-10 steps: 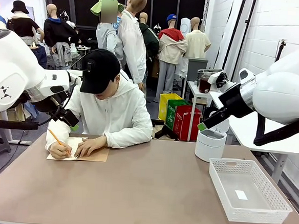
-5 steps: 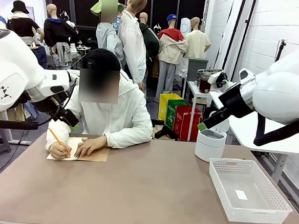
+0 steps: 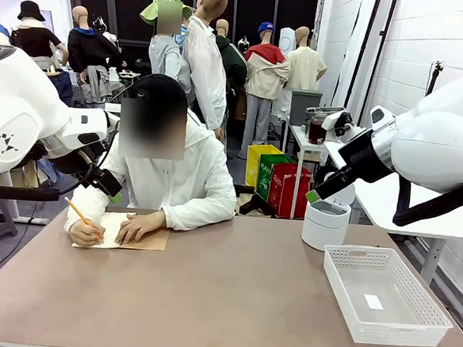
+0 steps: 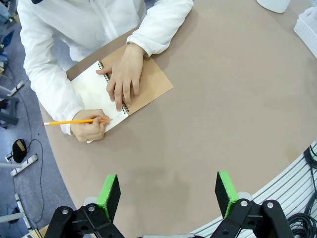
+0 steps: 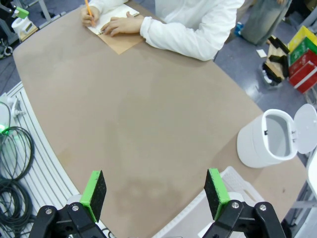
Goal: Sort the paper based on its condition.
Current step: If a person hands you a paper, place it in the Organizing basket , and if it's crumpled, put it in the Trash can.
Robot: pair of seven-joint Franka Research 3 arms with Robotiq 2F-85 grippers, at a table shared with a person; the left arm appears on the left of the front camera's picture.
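Observation:
Loose paper is in the white basket. At the far left of the table a person writes with an orange pencil [image 4: 74, 121] on the white page of a spiral notebook [image 4: 106, 91] with a brown card cover [image 3: 149, 240]; one hand lies flat on it. My left gripper [image 4: 167, 191] hangs open high above the table's near left, with nothing between its green pads. My right gripper [image 5: 155, 191] is open too, high over the table's right side, nothing in it. In the front view both grippers, the left [image 3: 104, 184] and the right [image 3: 324, 189], are held up off the table.
A white lattice basket [image 3: 339, 291] stands at the table's right with a small white scrap [image 3: 373, 302] on its floor. Behind it is a white lidded bin [image 3: 326, 224], seen with its lid open in the right wrist view [image 5: 270, 139]. Bare tabletop lies in the middle.
The person's writing hand and pencil have shifted slightly left on the page. Neither arm has moved.

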